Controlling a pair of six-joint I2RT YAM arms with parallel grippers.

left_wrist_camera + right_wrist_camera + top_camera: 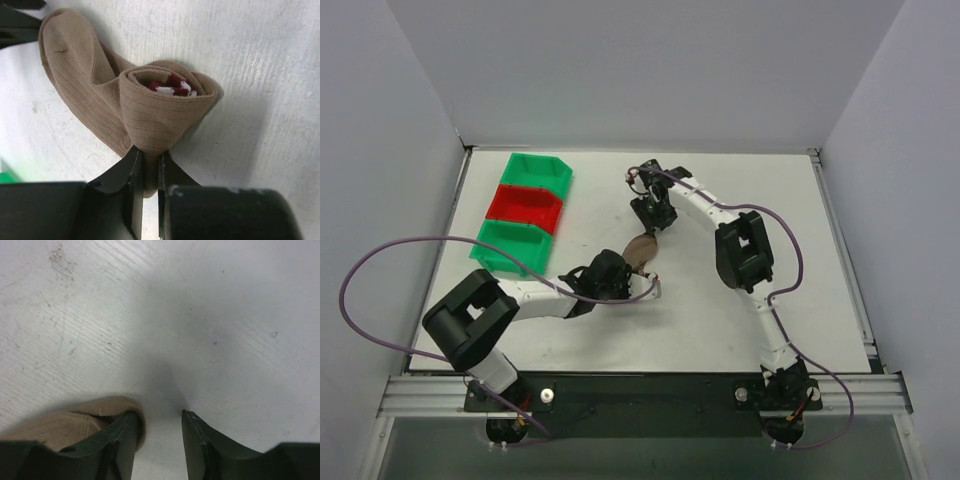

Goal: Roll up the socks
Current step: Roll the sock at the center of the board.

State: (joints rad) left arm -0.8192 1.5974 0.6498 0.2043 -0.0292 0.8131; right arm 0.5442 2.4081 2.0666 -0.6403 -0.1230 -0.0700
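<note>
The socks [150, 115] sit mid-table [260, 75], partly rolled. There's a fat tan coil at the centre of the left wrist view, with the maroon, white-striped cuff tucked inside and the loose toe end trailing off to the upper left of that frame. So the long axis runs from the coil up and left to the toe.

The left gripper [148, 172] has it, fingers pressed together on the lower edge of the coil with the fabric squeezed flat between them. Over to the right gripper [159, 432] — fingers spread, nothing between them but bare table. The toe end pokes in at the lower left of its view, just beside one finger, perhaps touching it.

From overhead the sock lies between the two grippers, the left one below it in the frame and the right one above. My read: the left arm owns the roll, and what's left must wind toward the toe — the end the right arm is nearest.
</note>
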